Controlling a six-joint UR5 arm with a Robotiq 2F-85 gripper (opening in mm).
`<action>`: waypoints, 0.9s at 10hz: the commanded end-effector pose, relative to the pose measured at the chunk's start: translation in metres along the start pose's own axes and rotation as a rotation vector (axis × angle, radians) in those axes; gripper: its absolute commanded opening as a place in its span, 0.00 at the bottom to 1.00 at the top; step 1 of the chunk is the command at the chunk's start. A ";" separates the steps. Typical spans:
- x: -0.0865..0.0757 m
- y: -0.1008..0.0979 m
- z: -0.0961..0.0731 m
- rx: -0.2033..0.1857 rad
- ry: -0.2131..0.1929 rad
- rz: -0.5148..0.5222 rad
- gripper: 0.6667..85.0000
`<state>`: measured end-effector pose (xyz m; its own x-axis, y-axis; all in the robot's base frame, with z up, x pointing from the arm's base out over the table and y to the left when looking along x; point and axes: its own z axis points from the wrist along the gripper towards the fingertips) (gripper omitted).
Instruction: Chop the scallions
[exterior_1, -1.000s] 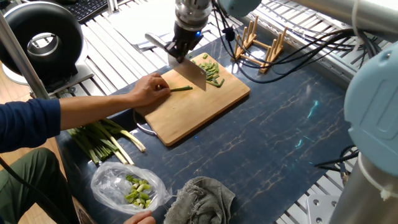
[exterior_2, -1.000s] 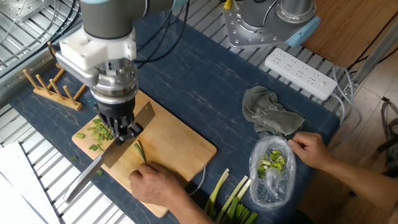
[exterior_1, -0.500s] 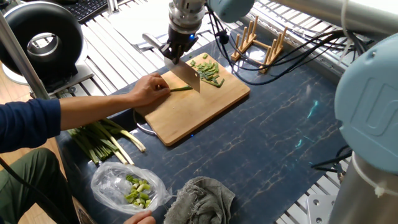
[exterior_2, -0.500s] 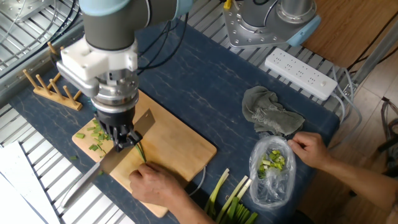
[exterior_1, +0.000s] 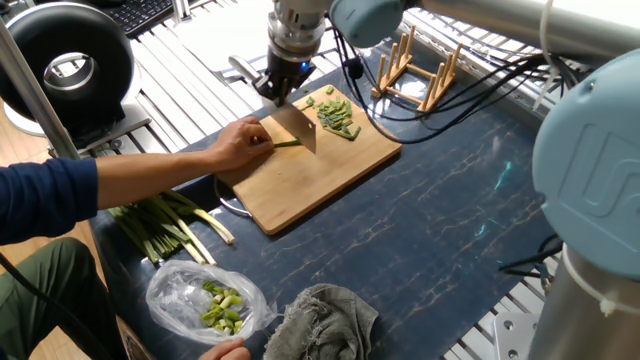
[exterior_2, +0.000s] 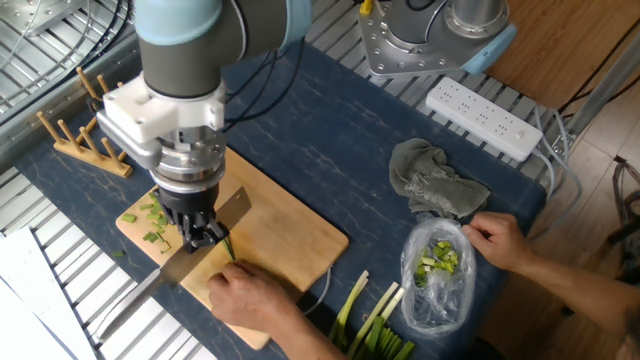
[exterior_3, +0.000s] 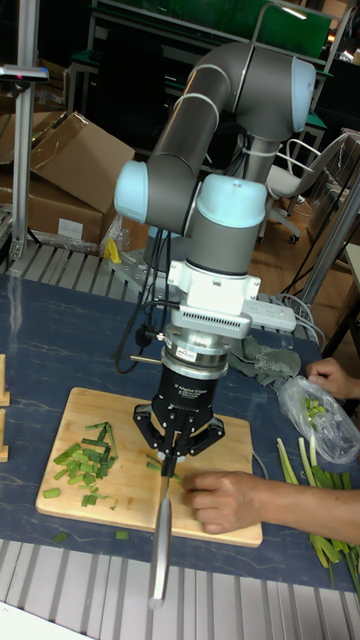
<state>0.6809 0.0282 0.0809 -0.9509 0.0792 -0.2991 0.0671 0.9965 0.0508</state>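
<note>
The words "Adaptive Gripper" can be read on the black gripper body in the tall fixed view; a small label on the silver flange above it is too small to make out

The black two-finger gripper (exterior_3: 167, 448) sits at the middle of the tall fixed view, its fingers clamped together on the steel cleaver (exterior_1: 298, 128), whose blade stands on edge across the rectangular pale wooden cutting board (exterior_1: 310, 180) while its metal handle runs off toward the lower edge of that frame. In one fixed view the gripper (exterior_1: 277, 90) is at the upper centre, above the board's far edge; in the other fixed view it (exterior_2: 203, 232) is left of centre

The scallions (exterior_1: 288, 143), slender bright-green stalks, lie flat on the board just left of the blade in one fixed view, touching or all but touching it, their other end pinned under the fingers of a person's bare hand (exterior_1: 240, 145). The cut green bits (exterior_1: 338, 114) lie in a loose heap on the board on the other side of the blade, toward the upper centre of that frame

A thicker bundle of green stalks with white bases (exterior_1: 165, 225) lies on the dark blue marbled tabletop (exterior_1: 450, 200) at the lower left, near a clear plastic bag of pale green chunks (exterior_1: 205, 300) and a crumpled grey cloth (exterior_1: 325, 320). A wooden peg rack (exterior_1: 415, 70) stands beyond the board
</note>
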 end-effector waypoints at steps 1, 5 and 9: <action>-0.001 0.004 0.003 -0.005 -0.046 0.027 0.01; 0.009 -0.003 -0.002 -0.014 -0.053 0.013 0.01; 0.012 -0.007 0.003 -0.021 -0.065 0.002 0.01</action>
<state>0.6714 0.0247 0.0755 -0.9341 0.0795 -0.3482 0.0630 0.9963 0.0584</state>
